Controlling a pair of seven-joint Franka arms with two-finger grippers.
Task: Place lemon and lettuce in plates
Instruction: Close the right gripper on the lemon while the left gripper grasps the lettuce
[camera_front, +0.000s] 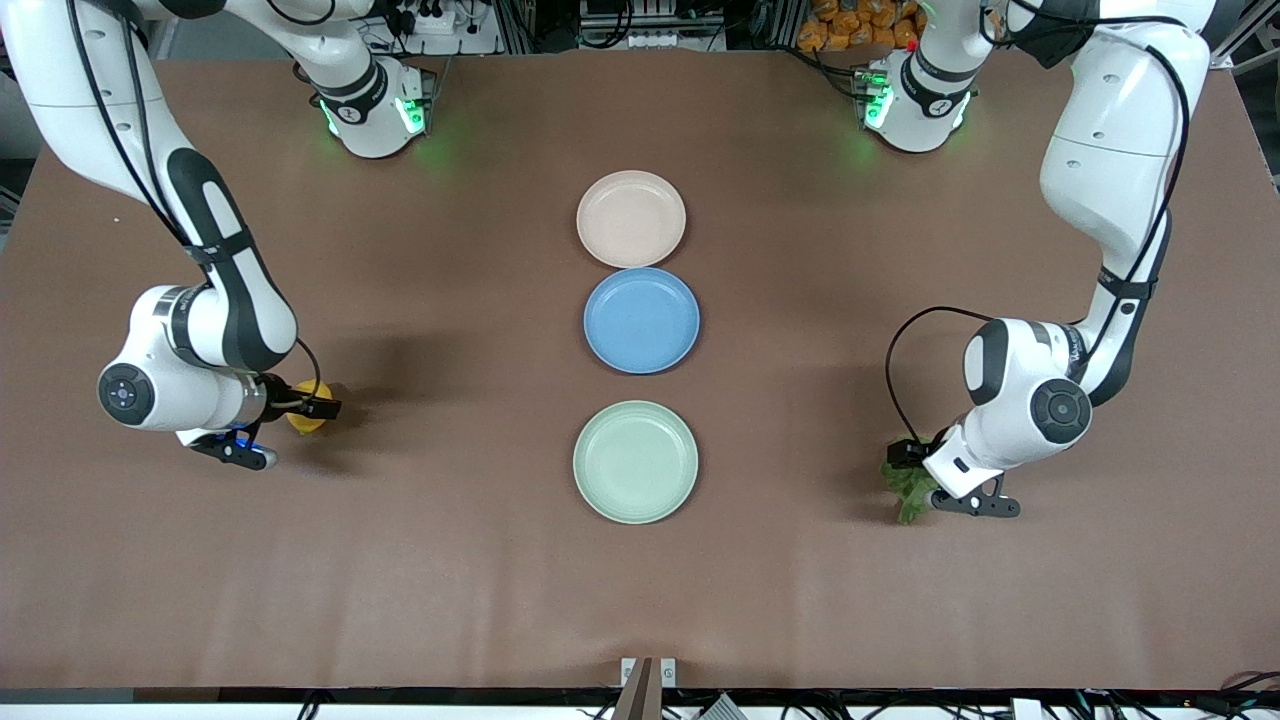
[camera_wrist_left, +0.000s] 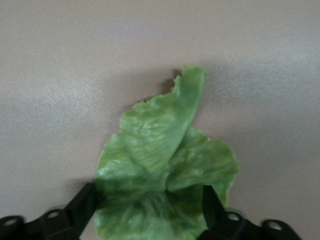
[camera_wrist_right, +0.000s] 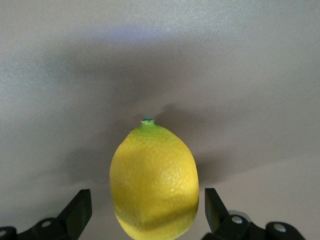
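The yellow lemon (camera_front: 307, 418) lies on the table toward the right arm's end. My right gripper (camera_front: 302, 408) is low around it, open, one finger (camera_wrist_right: 80, 207) on each side of the lemon (camera_wrist_right: 154, 182) with a gap to each. The green lettuce (camera_front: 908, 490) lies toward the left arm's end. My left gripper (camera_front: 908, 462) is low over it, open, and the leaf (camera_wrist_left: 165, 165) fills the space between the fingers (camera_wrist_left: 82, 205). The beige-pink plate (camera_front: 631, 219) and the mint green plate (camera_front: 635, 461) are both empty at mid-table.
A blue plate (camera_front: 641, 320) sits empty between the two task plates, close to the beige-pink one. The three plates form a line down the middle of the brown table (camera_front: 450, 560).
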